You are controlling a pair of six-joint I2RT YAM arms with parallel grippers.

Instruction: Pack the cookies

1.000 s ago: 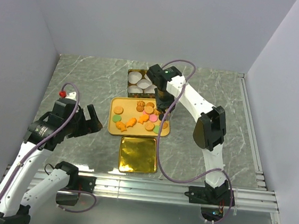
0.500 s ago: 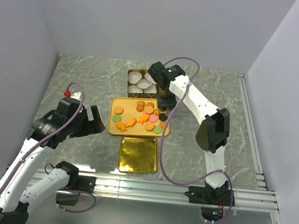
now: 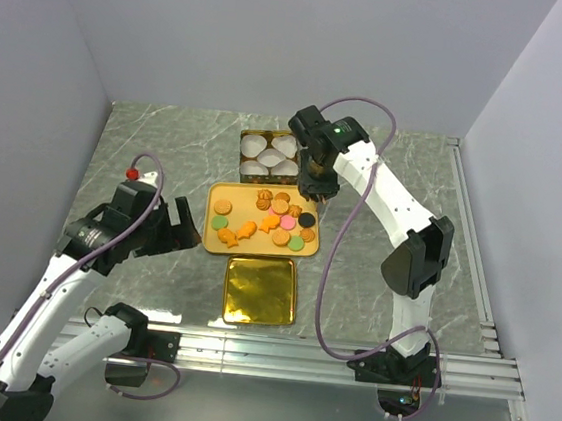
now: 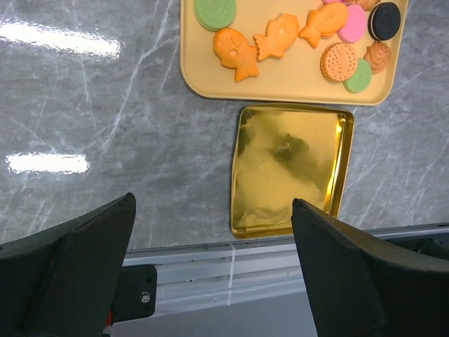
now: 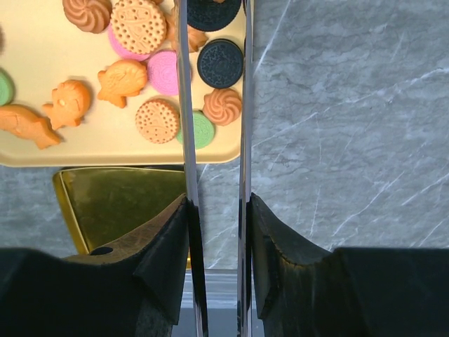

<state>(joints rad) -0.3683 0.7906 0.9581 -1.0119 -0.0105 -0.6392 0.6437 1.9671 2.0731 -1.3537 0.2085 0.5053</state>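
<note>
**Q.** Overhead view: what has changed at the right gripper (image 3: 314, 196)?

**A.** A second ago it stood low over the right end of the tray (image 4: 295, 74). It now stands higher and has shifted toward the far side, beside the tin (image 3: 253, 133) that holds the white paper cups (image 3: 271, 158).

**Q.** How do its jaws stand?

**A.** Right-wrist view: the two thin fingers (image 5: 184, 105) are drawn in on a black cookie (image 5: 214, 12). It fills the gap at their tips and is cut off by the top edge of the frame. A second black cookie (image 5: 221, 63) lies on the tray, uncovered now that the arm has risen.

**Q.** And the left gripper (image 3: 183, 224)?

**A.** Its jaws are fully apart and hold nothing. It has crept a little nearer the tray's left edge but remains clear of it.

**Q.** Where are the cookies (image 4: 235, 53)?

**A.** Nearly all are on the tray: orange fish shapes and round discs in orange, green and pink. The tray lies between the tin on the far side and the gold lid (image 4: 291, 168) on the near side.

**Q.** What does this mean for the task?

**A.** As a judgement, the pick is complete and the carry has begun. The cups look like the destination, so the next move calls for centring over one cup before release. With the tray this full, packing is at an early stage.
</note>
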